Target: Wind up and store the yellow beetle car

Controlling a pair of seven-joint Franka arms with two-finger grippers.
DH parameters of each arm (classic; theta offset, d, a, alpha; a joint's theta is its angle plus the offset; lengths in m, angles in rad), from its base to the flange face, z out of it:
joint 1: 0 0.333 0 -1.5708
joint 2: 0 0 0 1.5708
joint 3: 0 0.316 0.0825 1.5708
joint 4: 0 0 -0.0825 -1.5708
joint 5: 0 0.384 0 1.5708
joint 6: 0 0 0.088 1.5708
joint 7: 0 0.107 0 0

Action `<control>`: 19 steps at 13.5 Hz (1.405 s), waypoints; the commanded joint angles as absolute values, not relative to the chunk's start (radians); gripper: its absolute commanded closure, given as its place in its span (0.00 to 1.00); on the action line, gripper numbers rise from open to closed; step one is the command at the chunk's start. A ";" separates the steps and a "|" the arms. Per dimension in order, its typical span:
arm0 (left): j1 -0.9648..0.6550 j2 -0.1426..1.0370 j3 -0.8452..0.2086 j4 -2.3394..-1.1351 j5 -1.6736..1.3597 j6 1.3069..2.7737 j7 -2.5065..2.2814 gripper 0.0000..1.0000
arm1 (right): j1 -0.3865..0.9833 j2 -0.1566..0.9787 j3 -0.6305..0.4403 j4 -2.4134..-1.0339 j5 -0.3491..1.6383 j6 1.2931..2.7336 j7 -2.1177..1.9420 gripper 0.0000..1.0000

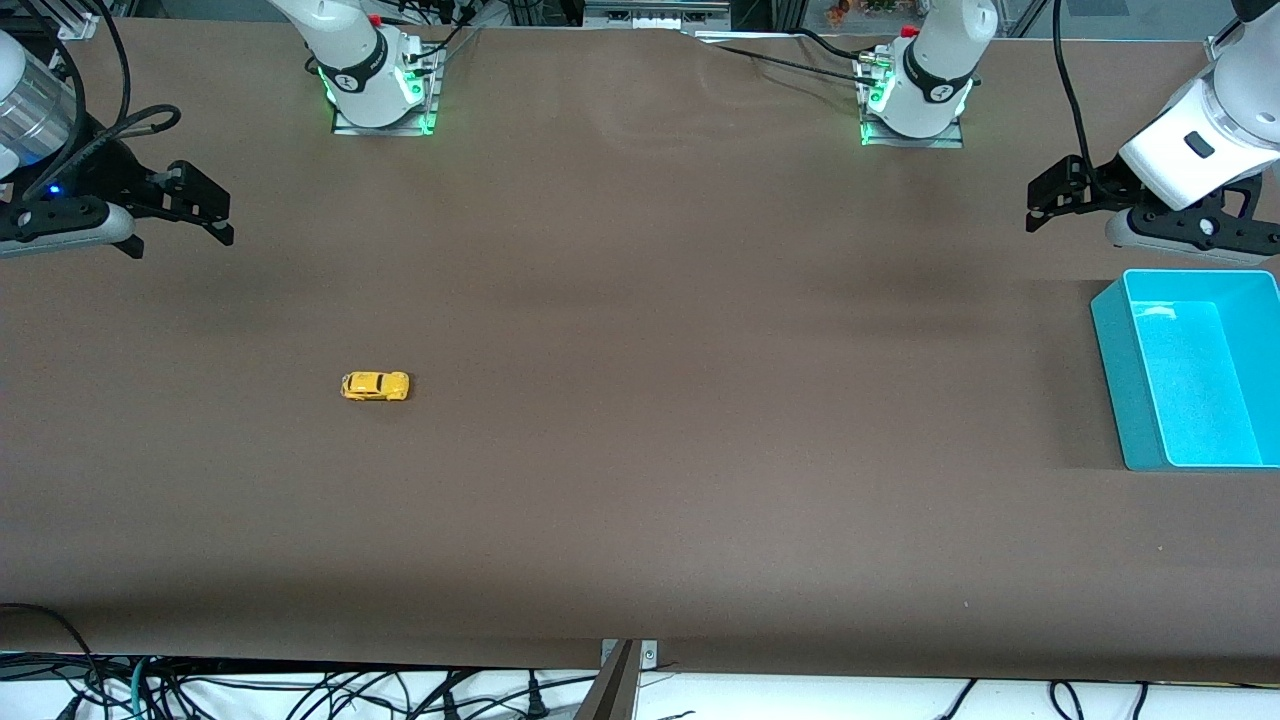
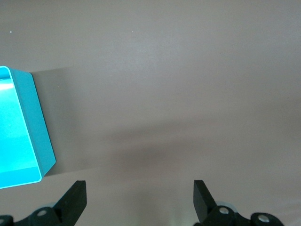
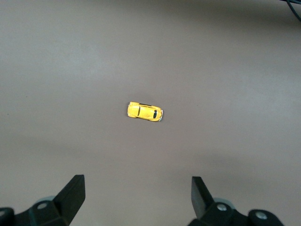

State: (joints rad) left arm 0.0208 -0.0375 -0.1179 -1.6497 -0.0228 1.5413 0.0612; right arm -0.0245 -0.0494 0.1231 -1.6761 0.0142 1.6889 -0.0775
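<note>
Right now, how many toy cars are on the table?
1. The yellow car sits alone on the brown table, toward the right arm's end. None appears hidden.

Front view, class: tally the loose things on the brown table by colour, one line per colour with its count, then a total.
Yellow: 1, the yellow beetle car, toward the right arm's end of the table.
Turquoise: 1, the open bin, nothing visible in it, at the left arm's end.
Total: 2
</note>
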 commanded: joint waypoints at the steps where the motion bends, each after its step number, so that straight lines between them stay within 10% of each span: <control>1: 0.020 -0.035 -0.120 -1.624 -0.011 1.517 0.055 0.00 | -0.017 -0.070 0.120 -1.673 0.008 1.636 -0.049 0.00; 19: 0.021 -0.035 -0.118 -1.625 -0.011 1.516 0.057 0.00 | -0.017 -0.064 0.121 -1.680 0.006 1.631 -0.063 0.00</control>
